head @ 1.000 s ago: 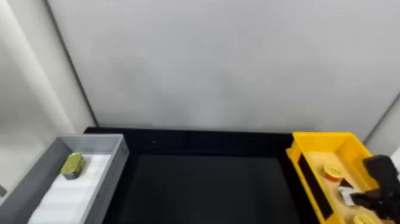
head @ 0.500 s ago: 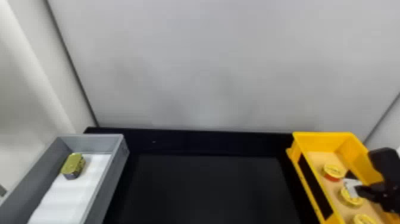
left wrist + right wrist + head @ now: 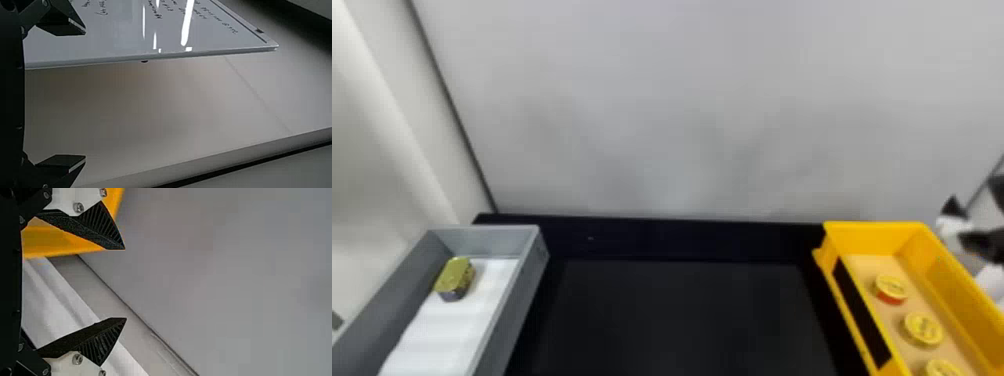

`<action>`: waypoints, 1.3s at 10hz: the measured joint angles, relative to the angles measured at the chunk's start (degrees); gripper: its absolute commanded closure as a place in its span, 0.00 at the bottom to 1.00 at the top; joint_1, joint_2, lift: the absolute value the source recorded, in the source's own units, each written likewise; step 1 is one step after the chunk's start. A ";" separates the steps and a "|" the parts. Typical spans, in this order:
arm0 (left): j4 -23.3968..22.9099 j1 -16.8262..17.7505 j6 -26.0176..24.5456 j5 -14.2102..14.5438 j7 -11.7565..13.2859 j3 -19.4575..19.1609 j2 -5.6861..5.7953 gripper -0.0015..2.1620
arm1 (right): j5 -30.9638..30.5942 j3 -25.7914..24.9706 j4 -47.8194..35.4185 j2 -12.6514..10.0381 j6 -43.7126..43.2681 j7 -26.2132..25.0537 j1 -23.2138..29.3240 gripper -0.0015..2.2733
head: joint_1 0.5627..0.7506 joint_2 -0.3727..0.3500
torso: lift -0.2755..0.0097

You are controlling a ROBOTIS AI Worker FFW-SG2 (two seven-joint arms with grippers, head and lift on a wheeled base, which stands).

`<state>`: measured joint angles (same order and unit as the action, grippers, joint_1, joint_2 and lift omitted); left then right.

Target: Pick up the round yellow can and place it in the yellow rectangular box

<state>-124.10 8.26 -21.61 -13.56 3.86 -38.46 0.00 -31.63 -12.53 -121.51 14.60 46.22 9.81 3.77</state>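
Wide apart and empty, the two dark fingers of the right claw [image 3: 125, 283] point past the end of the yellow rectangular box [image 3: 872, 231]. In the head view that claw is at the right edge of the frame, outside the box and just beyond its right wall. The left claw [image 3: 85, 95] is wide and empty too, facing a whiteboard [image 3: 117, 31].

At the lower right of the frame, three round yellow cans lie in a row along the floor of the box, lids up and apart from one another: the far can [image 3: 890, 289], with a red side; the middle can [image 3: 924, 329]; and the near can [image 3: 943, 369], cut by the bottom edge. Which one the task means cannot be told, but with all three inside and nothing gripped, the placing looks done. What remains is probably to draw the arm clear.

The main hazard is the box wall. In the right wrist view one finger overlaps the yellow corner, and with the fingers spread so far, a low swing back over the box could catch the rim and drag or tilt it. A jolt like that would likely slide the cans together, as they are low and nothing separates them. Closing too early could pinch the rim if it sits between the fingers. At the left of the frame, an oblong gold tin [image 3: 453, 277] sits in the grey box [image 3: 519, 305]; mistaking it for another target would undo a finished job.
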 measured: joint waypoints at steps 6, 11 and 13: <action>0.00 -0.33 1.34 -0.37 0.00 -0.20 0.00 0.06 | -3.59 4.06 -9.49 4.14 -1.41 -0.74 -8.23 0.08 | 0.35 0.53 | 0.77; 0.03 -1.13 3.58 -0.48 -0.07 -0.89 0.00 0.06 | 7.30 1.87 -10.37 5.41 -10.25 -3.95 -14.48 0.08 | 0.35 0.53 | 0.77; 0.02 -0.87 4.42 -0.11 0.42 -2.00 0.00 0.06 | 14.88 -2.02 -10.22 5.32 -14.15 -7.64 -15.46 0.08 | 0.35 0.53 | 0.77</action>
<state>-124.08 7.39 -17.18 -13.67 4.29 -40.45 0.00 -16.76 -14.55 -131.73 19.91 32.08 2.16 -11.69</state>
